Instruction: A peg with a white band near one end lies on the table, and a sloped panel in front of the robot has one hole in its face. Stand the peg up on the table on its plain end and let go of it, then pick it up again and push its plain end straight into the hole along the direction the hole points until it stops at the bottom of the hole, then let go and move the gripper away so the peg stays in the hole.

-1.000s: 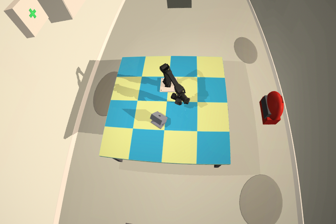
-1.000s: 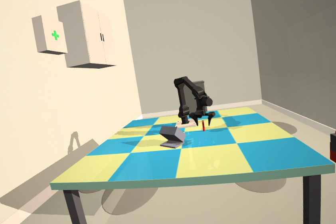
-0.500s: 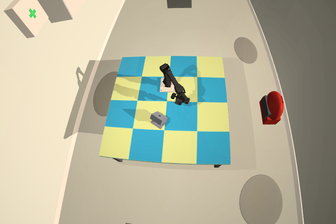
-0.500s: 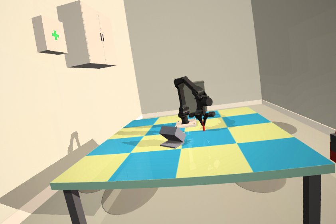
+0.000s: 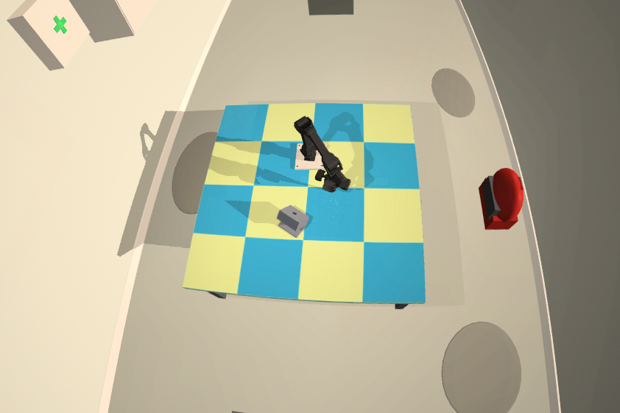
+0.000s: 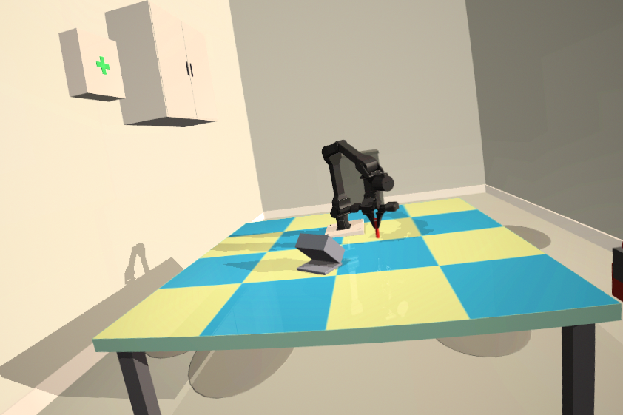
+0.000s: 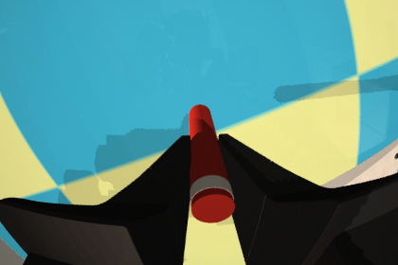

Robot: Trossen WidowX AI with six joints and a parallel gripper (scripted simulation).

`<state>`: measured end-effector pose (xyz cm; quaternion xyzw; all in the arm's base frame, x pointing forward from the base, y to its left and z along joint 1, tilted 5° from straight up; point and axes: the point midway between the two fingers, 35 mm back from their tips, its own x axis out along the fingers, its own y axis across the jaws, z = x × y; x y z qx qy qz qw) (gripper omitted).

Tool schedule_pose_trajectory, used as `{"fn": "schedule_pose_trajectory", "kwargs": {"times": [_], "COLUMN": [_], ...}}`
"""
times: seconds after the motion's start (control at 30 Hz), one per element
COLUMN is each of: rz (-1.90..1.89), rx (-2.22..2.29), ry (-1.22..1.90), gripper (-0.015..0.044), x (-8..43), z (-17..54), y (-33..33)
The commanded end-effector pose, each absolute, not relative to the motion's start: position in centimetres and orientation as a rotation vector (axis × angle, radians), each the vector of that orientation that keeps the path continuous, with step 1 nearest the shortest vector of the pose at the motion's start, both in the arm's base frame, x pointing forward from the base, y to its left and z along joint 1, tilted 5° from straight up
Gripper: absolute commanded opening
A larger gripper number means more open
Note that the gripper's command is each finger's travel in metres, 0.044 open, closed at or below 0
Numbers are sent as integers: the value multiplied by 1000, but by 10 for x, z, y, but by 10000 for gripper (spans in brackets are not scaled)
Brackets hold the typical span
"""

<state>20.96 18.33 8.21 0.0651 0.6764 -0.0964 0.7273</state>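
While your gripper [image 6: 376, 225] [image 7: 204, 143] is clamped on the red peg [image 6: 377, 232] [image 7: 201, 148], you see its banded end uppermost; the grey sloped panel [image 5: 291, 219] [image 6: 319, 248] stands apart on the checkered table [image 5: 333, 268] [image 6: 397, 294].
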Motion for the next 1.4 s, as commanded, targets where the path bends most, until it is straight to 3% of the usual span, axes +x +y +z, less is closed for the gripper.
{"fn": "schedule_pose_trajectory", "kwargs": {"times": [0.0, 0.47, 1.37], "rz": [-209, -208, -171], "rx": [151, 150, 73], "ry": [1489, 1493, 1210], "gripper": [0, 0, 0], "x": [210, 208, 253], "z": [95, 140, 153], "y": [185, 186, 149]}}
